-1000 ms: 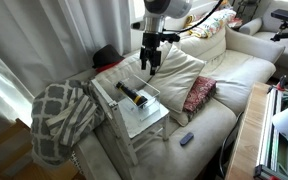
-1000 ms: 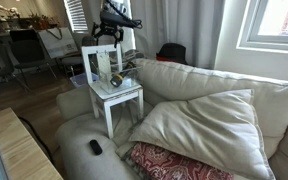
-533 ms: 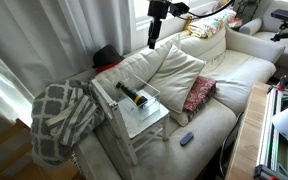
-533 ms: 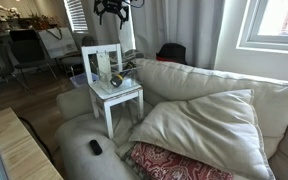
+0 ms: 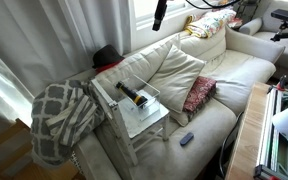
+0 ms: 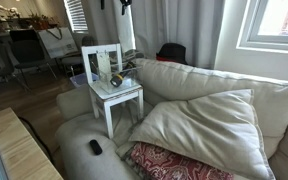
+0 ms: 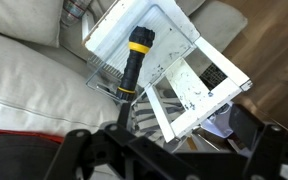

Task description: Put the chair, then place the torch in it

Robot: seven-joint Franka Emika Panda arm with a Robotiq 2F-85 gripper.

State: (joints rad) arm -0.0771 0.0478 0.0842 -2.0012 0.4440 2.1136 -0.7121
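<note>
Torch (image 5: 134, 97) lies tilted in a clear box on the chair (image 5: 150, 120) seat; chair stands upright on the sofa (image 5: 229, 75). My hand (image 5: 158, 20) hangs high above the chair, jaws wide, holding nothing. Both steps look done, nothing left.

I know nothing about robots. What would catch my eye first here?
A small white chair stands on the cream sofa, with a black-and-yellow torch lying in a clear box on its seat. High above hangs the robot's gripper, open and empty. A grey patterned blanket drapes the sofa's end.
</note>
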